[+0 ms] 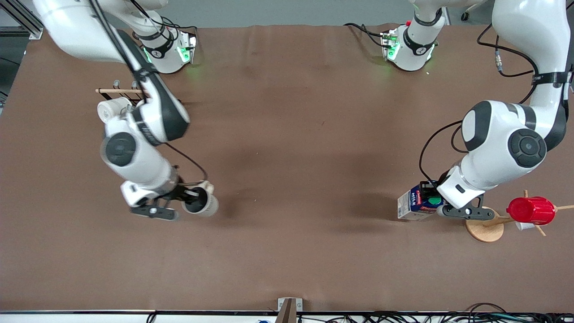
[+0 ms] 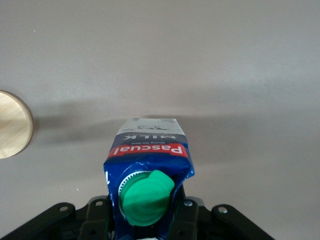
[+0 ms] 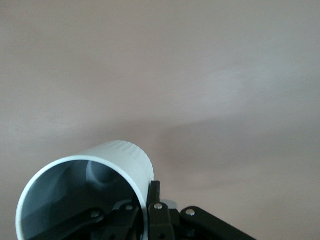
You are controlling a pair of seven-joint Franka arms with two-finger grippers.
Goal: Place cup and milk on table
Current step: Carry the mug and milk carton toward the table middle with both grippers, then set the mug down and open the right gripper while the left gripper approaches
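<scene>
Holding the cup (image 1: 200, 202) by its rim in my right fingers (image 1: 190, 196) and the milk (image 1: 419, 206) clenched in my left fingers (image 2: 177, 210), both well above the desk (image 1: 287, 134) with the milk beside the wooden stand (image 1: 484, 226), I judge either could topple if released tilted.

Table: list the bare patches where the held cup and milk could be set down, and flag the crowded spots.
The table is bare across its wide middle, between the cup in the right end effector and the milk in the left end effector. It is crowded beside the milk, by the wooden stand with its red cup, and by the rack with a white mug.
</scene>
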